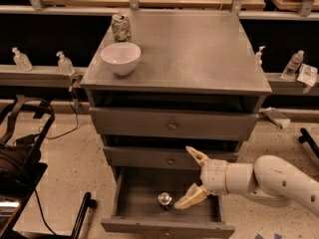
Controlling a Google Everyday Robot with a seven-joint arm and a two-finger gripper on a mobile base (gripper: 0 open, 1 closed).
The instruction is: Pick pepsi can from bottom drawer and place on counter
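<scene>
The bottom drawer is pulled open. Inside it stands the pepsi can, seen from above as a shiny silver top with a dark body, near the drawer's middle front. My gripper reaches in from the right over the drawer, open, with one pale finger up by the middle drawer's front and the other low, just right of the can. It holds nothing. The counter is the grey top of the cabinet.
A white bowl and a pale green-white dented can stand on the counter's left back. Two shallower drawers are shut above. Small bottles line the side ledges. A black chair stands at left.
</scene>
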